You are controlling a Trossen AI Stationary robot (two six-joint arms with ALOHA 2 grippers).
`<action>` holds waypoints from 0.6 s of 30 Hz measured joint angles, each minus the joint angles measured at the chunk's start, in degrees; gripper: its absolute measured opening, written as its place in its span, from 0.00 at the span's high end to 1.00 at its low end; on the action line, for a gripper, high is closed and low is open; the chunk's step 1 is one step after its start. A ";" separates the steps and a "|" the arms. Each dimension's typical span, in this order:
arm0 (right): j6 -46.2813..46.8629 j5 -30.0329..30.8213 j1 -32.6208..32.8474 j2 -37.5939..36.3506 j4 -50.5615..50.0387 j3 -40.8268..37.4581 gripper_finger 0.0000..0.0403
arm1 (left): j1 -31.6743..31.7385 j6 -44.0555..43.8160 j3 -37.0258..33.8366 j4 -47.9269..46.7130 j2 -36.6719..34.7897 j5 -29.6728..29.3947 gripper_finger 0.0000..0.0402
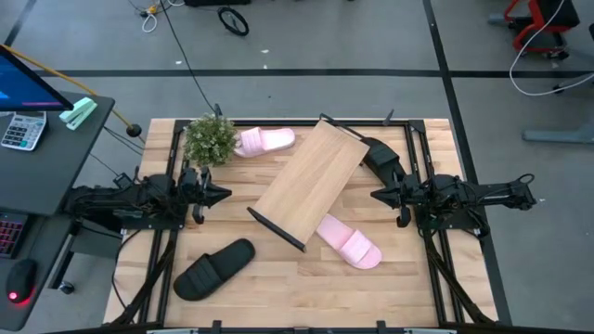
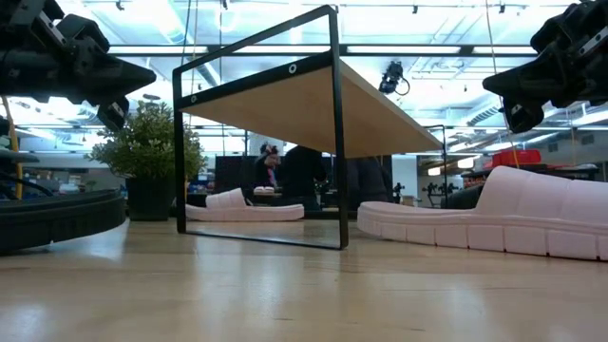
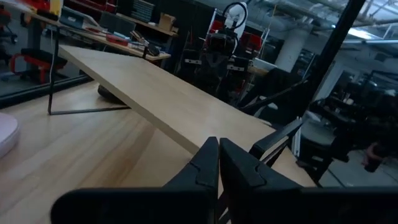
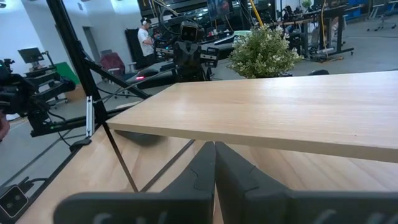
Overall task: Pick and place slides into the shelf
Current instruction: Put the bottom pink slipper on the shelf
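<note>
The shelf [image 1: 311,181], a light-wood board with black end frames, stands slantwise on its frames at the table's middle. One pink slide [image 1: 264,141] lies on its sole at the far side beside a plant. The other pink slide [image 1: 351,243] lies near right, its heel end under the shelf's near end. One black slide [image 1: 213,269] lies near left. The other black slide [image 1: 380,153] lies by the shelf's far right end. My left gripper [image 1: 223,195] is shut and empty, left of the shelf. My right gripper [image 1: 376,196] is shut and empty, right of it. Both hang above the table.
A potted plant [image 1: 209,139] stands at the table's far left, close to my left arm. Bare slatted tabletop [image 1: 278,288] lies along the near edge between the black and pink slides. A desk with a calculator stands beyond the table's left edge.
</note>
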 joint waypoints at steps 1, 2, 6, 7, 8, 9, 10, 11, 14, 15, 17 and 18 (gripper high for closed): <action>0.22 0.01 0.00 0.00 0.01 0.00 0.97 | -0.02 -0.79 0.00 -0.02 0.00 0.02 0.96; 0.24 0.00 -0.02 0.00 0.05 0.00 0.97 | -0.01 -0.81 0.00 -0.02 0.00 0.03 0.96; 5.39 0.07 -0.02 0.00 0.85 -0.07 0.97 | -0.02 -0.97 0.00 0.01 0.00 0.04 0.94; 7.93 0.07 -0.02 0.00 1.03 -0.07 0.97 | -0.02 -1.71 0.00 0.03 0.00 0.04 0.94; 10.56 0.05 0.00 0.00 1.21 -0.07 0.97 | -0.02 -3.38 0.00 0.05 0.00 0.04 0.93; 13.40 0.06 -0.02 0.00 1.31 -0.07 0.97 | -0.02 -5.63 0.00 0.05 0.00 0.04 0.93; 16.41 0.04 -0.01 0.00 1.33 -0.07 0.97 | 0.00 -7.92 0.00 0.06 0.00 0.04 0.92; 19.21 0.03 -0.02 0.00 1.37 -0.07 0.97 | -0.01 -10.66 0.00 0.07 0.00 0.03 0.92; 28.34 0.07 -0.02 0.00 1.91 -0.07 0.97 | 0.00 -22.24 0.00 0.11 0.00 0.02 0.92; 31.67 0.17 -0.01 0.00 2.20 -0.07 0.97 | -0.02 -26.12 0.00 0.09 0.00 0.04 0.93; 39.54 1.23 0.00 0.00 2.89 -0.07 0.97 | -0.02 -31.61 0.00 0.09 0.00 0.04 0.94; 43.89 2.06 0.00 0.00 3.25 -0.07 0.97 | -0.02 -33.63 0.00 0.09 0.00 0.04 0.94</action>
